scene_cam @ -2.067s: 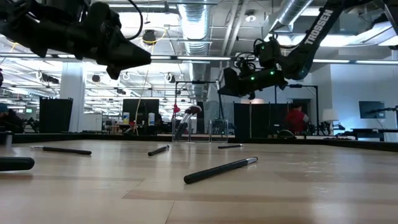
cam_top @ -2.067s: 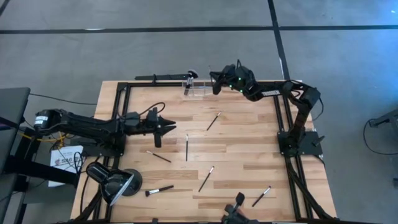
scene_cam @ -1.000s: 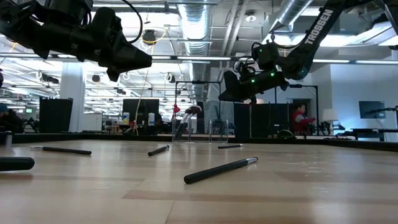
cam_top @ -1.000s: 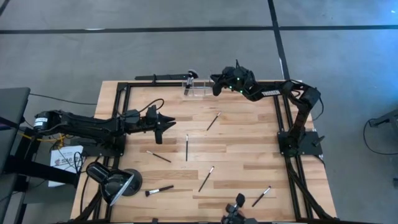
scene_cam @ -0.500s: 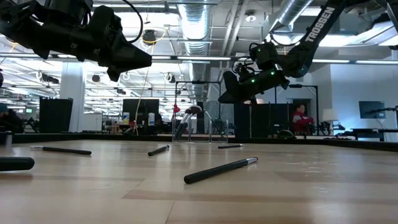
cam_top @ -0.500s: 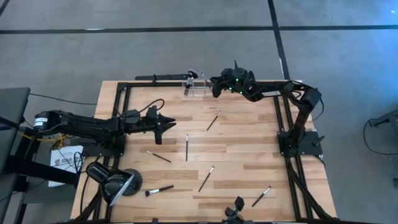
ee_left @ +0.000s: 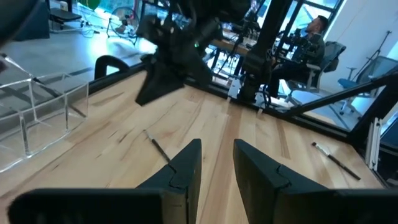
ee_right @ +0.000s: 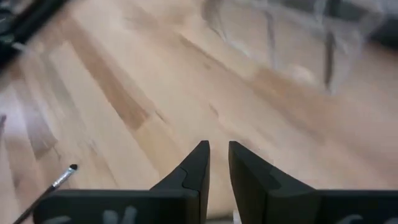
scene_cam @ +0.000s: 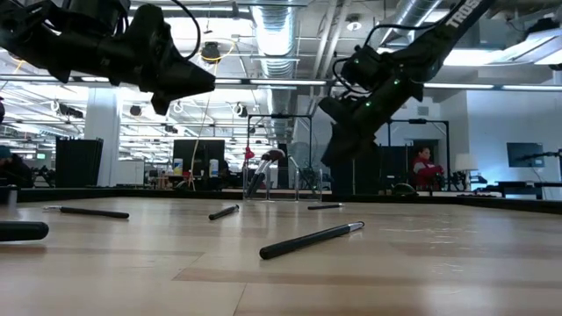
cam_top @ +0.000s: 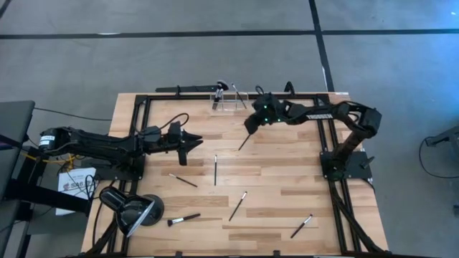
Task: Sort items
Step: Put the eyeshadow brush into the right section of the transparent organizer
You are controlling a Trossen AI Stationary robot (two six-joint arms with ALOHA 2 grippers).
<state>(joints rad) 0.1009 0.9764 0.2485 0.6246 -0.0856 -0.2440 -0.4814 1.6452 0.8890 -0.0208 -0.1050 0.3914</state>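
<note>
Several slim dark makeup brushes lie flat on the wooden table: one point(cam_top: 246, 139) point(scene_cam: 325, 206) just under my right gripper, others at mid table point(cam_top: 215, 170), point(cam_top: 183, 180), point(cam_top: 238, 205) and near the front point(cam_top: 184, 218), point(cam_top: 301, 226). A clear holder point(cam_top: 228, 100) point(scene_cam: 281, 184) at the far edge has brushes leaning in it. My right gripper point(cam_top: 249, 127) point(ee_right: 217, 149) is tipped down over bare wood, fingers a little apart, empty; a brush tip point(ee_right: 53, 183) shows beside it. My left gripper point(cam_top: 193, 141) point(ee_left: 217, 152) hovers level above the table's left half, open and empty.
A black desk lamp with a round head point(cam_top: 133, 208) stands at the near left corner. A black frame point(cam_top: 143, 100) runs around the table edges. The near half of the table holds scattered brushes point(scene_cam: 312, 239). A person point(scene_cam: 423, 167) sits in the room beyond.
My right gripper has left its place above the clear holder, swung toward the table's near edge and a little left, dropped lower and tipped its fingers down toward the brush lying there. My left arm has kept still. No brush on the table has moved.
</note>
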